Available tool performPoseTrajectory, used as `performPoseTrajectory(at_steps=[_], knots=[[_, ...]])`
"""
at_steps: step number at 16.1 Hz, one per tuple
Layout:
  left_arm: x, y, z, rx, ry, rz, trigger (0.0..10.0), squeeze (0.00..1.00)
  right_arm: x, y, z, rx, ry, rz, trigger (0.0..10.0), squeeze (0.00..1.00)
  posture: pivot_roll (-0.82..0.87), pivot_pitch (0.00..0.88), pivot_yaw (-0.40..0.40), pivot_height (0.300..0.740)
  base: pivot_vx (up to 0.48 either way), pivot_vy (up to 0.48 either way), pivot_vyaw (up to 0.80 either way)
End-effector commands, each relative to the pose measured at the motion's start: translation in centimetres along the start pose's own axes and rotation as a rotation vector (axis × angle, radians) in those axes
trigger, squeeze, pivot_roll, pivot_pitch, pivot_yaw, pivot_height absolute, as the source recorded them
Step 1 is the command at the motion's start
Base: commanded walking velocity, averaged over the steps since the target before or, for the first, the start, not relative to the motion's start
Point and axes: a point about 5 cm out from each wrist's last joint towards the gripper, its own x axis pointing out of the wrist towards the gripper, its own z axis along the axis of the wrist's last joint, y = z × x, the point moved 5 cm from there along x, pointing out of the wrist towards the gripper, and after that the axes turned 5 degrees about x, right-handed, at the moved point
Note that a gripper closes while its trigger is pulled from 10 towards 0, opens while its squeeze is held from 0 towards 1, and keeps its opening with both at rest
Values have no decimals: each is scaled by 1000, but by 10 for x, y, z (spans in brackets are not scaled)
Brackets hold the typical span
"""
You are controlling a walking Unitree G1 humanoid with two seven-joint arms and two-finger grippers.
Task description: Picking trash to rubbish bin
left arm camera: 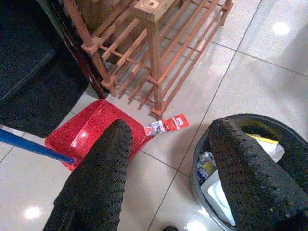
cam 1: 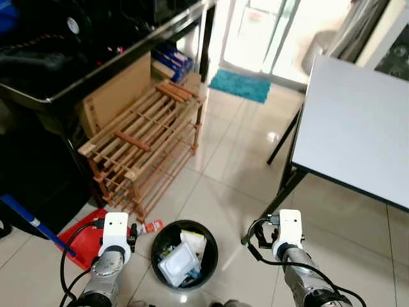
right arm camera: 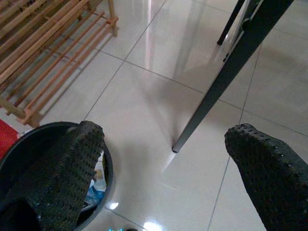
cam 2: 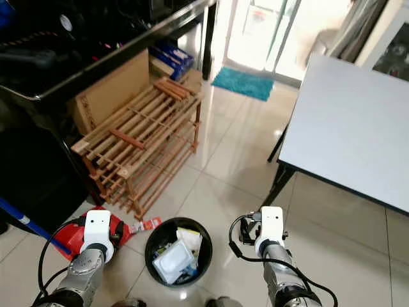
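head pair: high, downward | wrists: low, share bin [left arm camera: 250,144]

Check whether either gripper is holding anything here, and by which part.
Nothing is held. The left gripper and right gripper are both open, hovering above the tiled floor on either side of the round black rubbish bin.

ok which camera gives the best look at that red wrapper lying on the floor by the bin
The left wrist view: the wrapper lies unobstructed between the dustpan and the bin, print visible. Both eye views show it small, beside the left arm. In the right wrist view I can't find it.
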Motion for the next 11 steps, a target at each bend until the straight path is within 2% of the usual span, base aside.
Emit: performPoseTrajectory(at_steps=[1, 3, 6, 8, 11], knots=[[0, -4, -3, -8, 18, 3, 10000, 0, 0, -6, -2, 1, 14, -25, 10000, 0, -5, 5, -102, 740, 0, 0, 0], [0, -6, -3, -5, 16, -4, 10000, 0, 0, -6, -2, 1, 16, -27, 10000, 0, -5, 0, -101, 740, 0, 0, 0], [-1, -9, -2, 11, 12, -15, 10000, 0, 0, -7, -4, 10, 27, -32, 10000, 0, -8, 0, -100, 740, 0, 0, -706], [0, -10, 0, 16, 7, -17, 10000, 0, 0, -9, -2, 8, 18, -36, 10000, 0, -12, 14, -98, 740, 0, 0, 0], [1, -10, 2, 11, 4, -13, 10000, 0, 0, -12, 0, 8, 12, -43, 10000, 0, -14, 34, -101, 740, 0, -331, 0]])
